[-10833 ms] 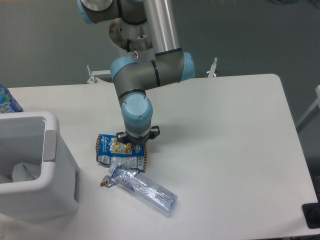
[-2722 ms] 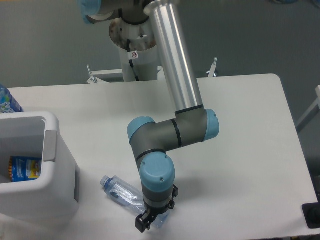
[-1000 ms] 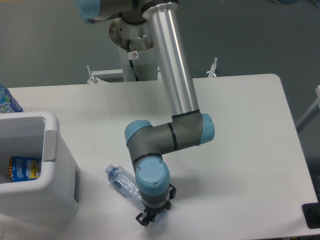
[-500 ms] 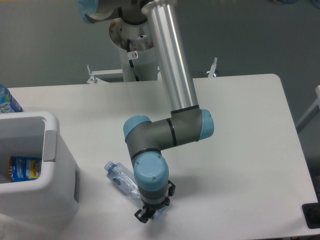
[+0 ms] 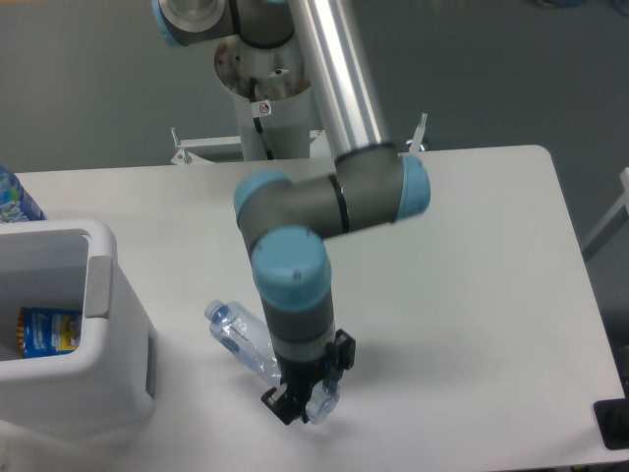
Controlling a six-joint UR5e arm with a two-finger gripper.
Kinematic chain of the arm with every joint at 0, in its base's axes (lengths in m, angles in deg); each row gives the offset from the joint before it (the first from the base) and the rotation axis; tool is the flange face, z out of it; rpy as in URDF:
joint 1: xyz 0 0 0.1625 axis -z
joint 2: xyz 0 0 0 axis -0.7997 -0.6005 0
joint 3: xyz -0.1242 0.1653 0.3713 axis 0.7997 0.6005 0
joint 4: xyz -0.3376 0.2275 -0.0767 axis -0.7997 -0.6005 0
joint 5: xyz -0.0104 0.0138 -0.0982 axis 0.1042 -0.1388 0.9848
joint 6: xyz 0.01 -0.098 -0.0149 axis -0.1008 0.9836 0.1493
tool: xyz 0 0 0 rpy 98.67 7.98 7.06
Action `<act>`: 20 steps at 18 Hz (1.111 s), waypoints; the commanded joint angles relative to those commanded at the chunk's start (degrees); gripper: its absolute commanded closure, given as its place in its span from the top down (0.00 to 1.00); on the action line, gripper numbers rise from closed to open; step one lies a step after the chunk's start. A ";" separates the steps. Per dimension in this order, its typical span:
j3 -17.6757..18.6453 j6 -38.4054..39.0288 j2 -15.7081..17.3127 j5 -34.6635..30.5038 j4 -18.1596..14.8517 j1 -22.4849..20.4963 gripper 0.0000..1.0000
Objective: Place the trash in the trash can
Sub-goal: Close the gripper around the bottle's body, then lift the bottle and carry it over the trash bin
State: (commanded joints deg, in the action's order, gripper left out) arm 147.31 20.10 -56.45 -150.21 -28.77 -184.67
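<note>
Black gripper [image 5: 307, 395] at the near edge of the white table [image 5: 472, 256], pointing down below a blue wrist cap, fingers pressed in on the near end of the crushed clear bottle [image 5: 257, 347]. Pinched, by the look of it, with one dark finger [image 5: 280, 405] showing on the left of the plastic and the other on the right; exact contact hard to judge behind the wrist. Bottle tilted, pale cap [image 5: 214, 313] toward the far left, crumpled body running near and right under the wrist, clear end poking out just past the fingers. Held end lifted off the tabletop; whether the cap end is still touching it: cannot tell.

White trash can [image 5: 98, 393] well to the left of the bottle, at the near left corner, thick rounded rim, grey panel [image 5: 98, 285] on its right wall. Blue foil wrapper [image 5: 47, 332] lying inside against the near right of the cavity, orange print along one edge.

Blue-and-white labelled bottle [image 5: 14, 202] at the far left edge, behind the bin, mostly cut off. Silver arm tube [image 5: 344, 79] rising from the grey elbow toward the base at the far side, standing between camera and middle of the table. Open tabletop between bottle and bin.
</note>
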 joint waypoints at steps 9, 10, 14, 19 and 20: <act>-1.49 -2.46 8.18 0.35 11.27 2.80 0.57; -1.41 -2.55 8.62 0.35 11.36 3.42 0.57; -1.84 -2.55 9.76 0.35 11.45 4.92 0.57; -2.37 -2.55 11.08 0.26 11.45 6.50 0.57; -2.72 -2.55 11.17 0.26 11.45 6.50 0.57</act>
State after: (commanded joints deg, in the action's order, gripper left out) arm 144.59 17.55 -45.28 -149.95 -17.32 -178.17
